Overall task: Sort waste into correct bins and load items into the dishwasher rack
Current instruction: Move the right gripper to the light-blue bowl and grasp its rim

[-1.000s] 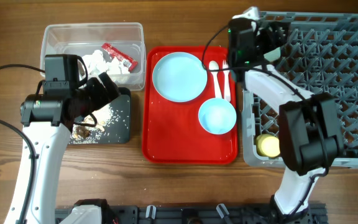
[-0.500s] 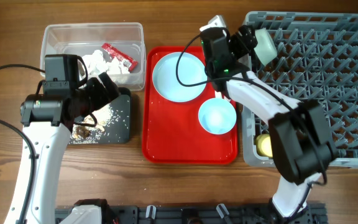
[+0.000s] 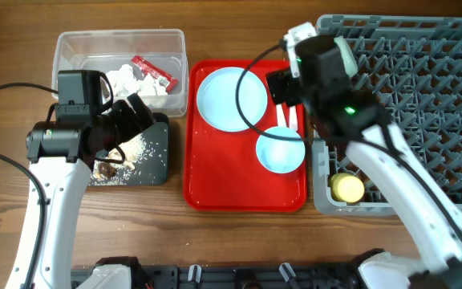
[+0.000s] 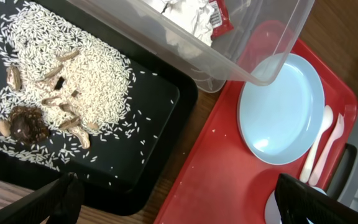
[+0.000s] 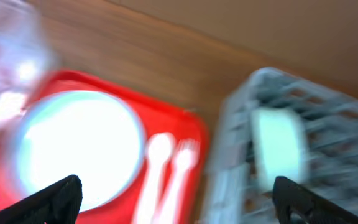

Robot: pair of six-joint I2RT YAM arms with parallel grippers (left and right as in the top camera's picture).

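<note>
White spoon (image 4: pixel 317 146) and fork (image 4: pixel 331 149) lie side by side on red tray (image 3: pixel 207 189), toward bench's back edge; right gripper (image 5: pixel 176 190) hovers above, fingers apart, empty; you should pinch one thin handle squarely.

R arm (image 3: pixel 335 92) blocked spoon (image 4: pixel 319 144) & fork (image 4: pixel 337 142) side of red tray (image 3: pixel 215 189); plate (image 3: pixel 227 100) clear from above; L arm (image 3: pixel 87 136) over black tray (image 3: pixel 159 164)

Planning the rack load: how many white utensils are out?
2: a spoon and a fork, side by side on the red tray beside the blue plate; the right arm may hide more.
</note>
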